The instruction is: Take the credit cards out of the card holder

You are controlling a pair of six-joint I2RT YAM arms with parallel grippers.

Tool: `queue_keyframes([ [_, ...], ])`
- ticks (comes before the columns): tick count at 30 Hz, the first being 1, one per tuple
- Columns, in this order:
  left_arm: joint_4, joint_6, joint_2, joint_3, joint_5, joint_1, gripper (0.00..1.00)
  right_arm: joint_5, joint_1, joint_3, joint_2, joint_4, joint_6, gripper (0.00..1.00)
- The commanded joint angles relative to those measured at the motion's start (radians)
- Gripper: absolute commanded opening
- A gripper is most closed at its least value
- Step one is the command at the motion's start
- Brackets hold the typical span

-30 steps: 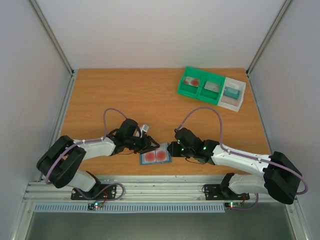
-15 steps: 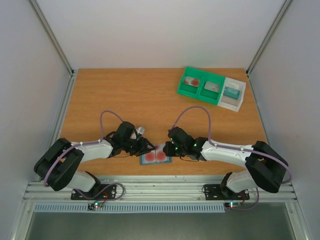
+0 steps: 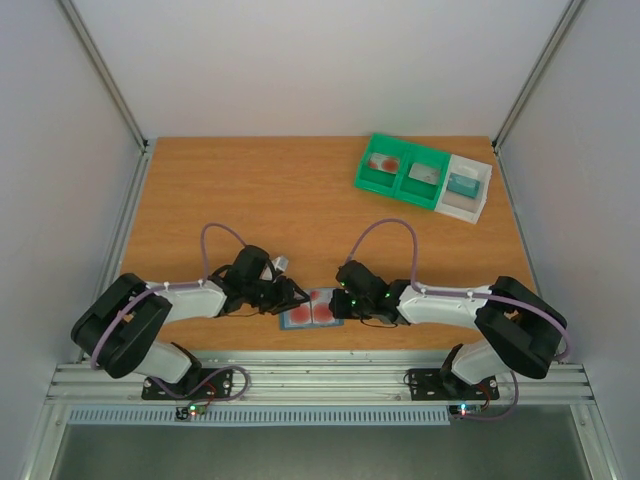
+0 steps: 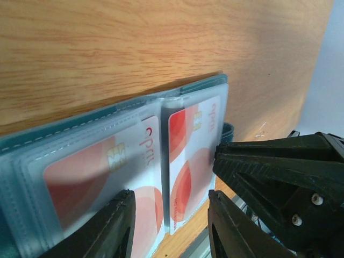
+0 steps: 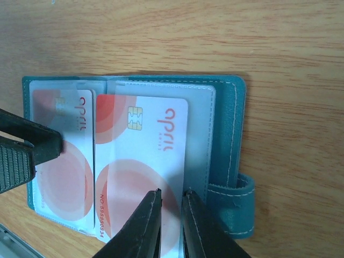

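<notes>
Right gripper (image 5: 171, 193), nearly closed, is pressing red-and-white plastic card (image 5: 145, 156); left gripper (image 4: 171, 196), half open, is resting on blue-grey bifold card holder (image 5: 235, 129); only top view is showing green plastic tray (image 3: 393, 193).

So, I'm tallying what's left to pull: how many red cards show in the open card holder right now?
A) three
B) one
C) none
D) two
D: the right wrist view shows two credit cards lying side by side in the open card holder, one on each half.
</notes>
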Motion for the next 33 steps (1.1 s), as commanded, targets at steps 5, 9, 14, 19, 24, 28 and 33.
queue_keyframes([
  [5, 0.062, 0.0, -0.011, -0.021, 0.0, 0.003, 0.39, 0.027, 0.008, -0.076, 0.005, 0.029, 0.033, 0.13],
  [9, 0.057, 0.0, -0.008, -0.016, -0.014, 0.003, 0.39, 0.019, 0.008, -0.086, 0.01, 0.049, 0.042, 0.12],
  [14, 0.113, -0.017, 0.027, -0.017, -0.001, 0.003, 0.39, 0.01, 0.008, -0.083, 0.003, 0.044, 0.038, 0.1],
  [19, 0.155, -0.037, 0.041, -0.022, 0.002, 0.003, 0.39, 0.003, 0.009, -0.081, -0.002, 0.032, 0.036, 0.08],
  [24, 0.16, -0.04, 0.056, -0.019, 0.005, 0.003, 0.39, 0.017, 0.015, -0.08, 0.013, 0.03, 0.041, 0.06],
  [28, 0.157, -0.033, 0.09, -0.014, -0.008, 0.003, 0.39, 0.017, 0.017, -0.081, 0.034, 0.037, 0.046, 0.06],
  [33, 0.2, -0.058, 0.126, -0.024, -0.014, -0.004, 0.39, 0.021, 0.018, -0.079, 0.04, 0.035, 0.045, 0.06],
])
